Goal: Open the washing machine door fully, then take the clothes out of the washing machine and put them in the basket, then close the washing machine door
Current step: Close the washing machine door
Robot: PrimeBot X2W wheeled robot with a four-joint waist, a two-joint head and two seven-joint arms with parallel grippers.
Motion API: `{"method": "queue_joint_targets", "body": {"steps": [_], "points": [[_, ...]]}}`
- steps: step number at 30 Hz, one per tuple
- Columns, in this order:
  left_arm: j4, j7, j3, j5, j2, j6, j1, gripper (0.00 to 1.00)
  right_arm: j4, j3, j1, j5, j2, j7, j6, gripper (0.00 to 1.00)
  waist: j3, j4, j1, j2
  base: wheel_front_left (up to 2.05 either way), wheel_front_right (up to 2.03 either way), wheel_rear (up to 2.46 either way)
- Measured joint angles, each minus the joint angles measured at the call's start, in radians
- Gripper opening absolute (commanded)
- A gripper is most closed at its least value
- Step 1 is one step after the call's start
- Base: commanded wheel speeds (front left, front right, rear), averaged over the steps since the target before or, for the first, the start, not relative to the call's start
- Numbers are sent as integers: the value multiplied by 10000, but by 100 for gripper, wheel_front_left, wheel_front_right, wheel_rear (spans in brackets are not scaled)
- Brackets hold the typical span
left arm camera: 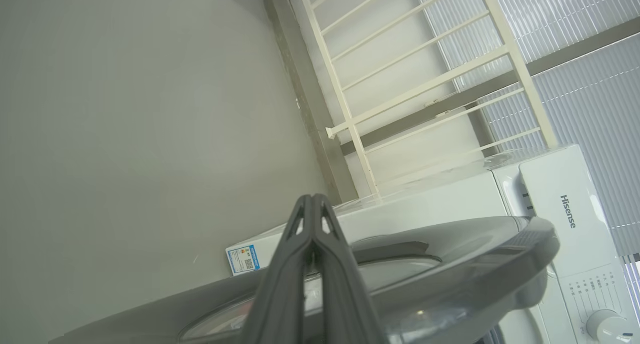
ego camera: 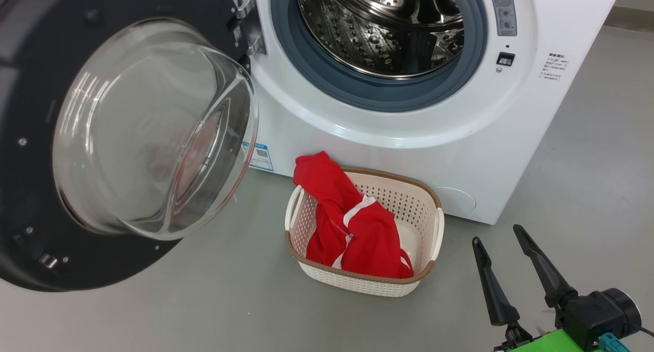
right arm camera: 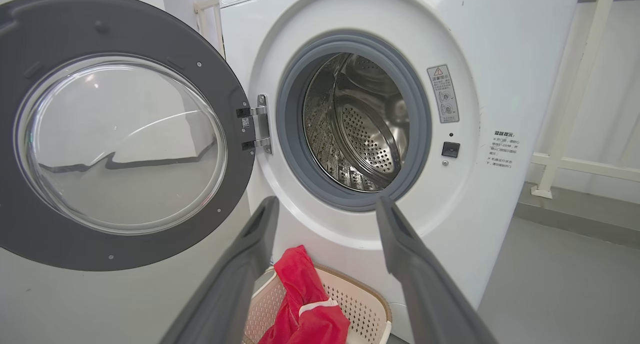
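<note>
The washing machine door [ego camera: 143,132] stands swung wide to the left of the washing machine [ego camera: 409,137], hanging on its hinge [ego camera: 250,25] with the glass bowl bulging outward. The steel drum [ego camera: 378,30] looks empty as far as the opening shows. The clothes [ego camera: 352,224], red with white stripes, lie in the basket [ego camera: 368,285], which sits on the floor just in front of the machine, below the opening. 1 fold hangs over its back-left rim. By my reading, the step in hand is closing the door.

The left gripper [left arm camera: 312,199] has its 2 fingers pressed together, pointing along the door's outer black face. I cannot tell whether they touch it. The right gripper [ego camera: 496,234] hovers low, right of the basket, fingers spread apart and empty.

To close the door well, push with the left fingers on the black rim far from the hinge, not on the glass. Follow the door's arc and press until the latch catches. Watch the draped fold near the door's sweep, and keep the right gripper out of the opening.
</note>
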Motion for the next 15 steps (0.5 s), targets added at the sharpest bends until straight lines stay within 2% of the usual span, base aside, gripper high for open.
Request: {"method": "queue_joint_targets", "body": {"steps": [4, 8, 15], "points": [[194, 431, -35, -132, -2, 10, -5, 0, -2, -8, 0, -65, 0, 0, 0, 100, -1, -22, 0, 0, 0, 0, 0], [190, 980, -23, -489, -48, -337, -110, 0, -6, -38, 0, -71, 0, 0, 0, 100, 8, 28, 0, 0, 0, 0, 0], [178, 1578, -42, -744, -105, -591, -125, 0, -17, -46, -12, -71, 0, 0, 0, 100, 91, 144, 0, 0, 0, 0, 0]]}}
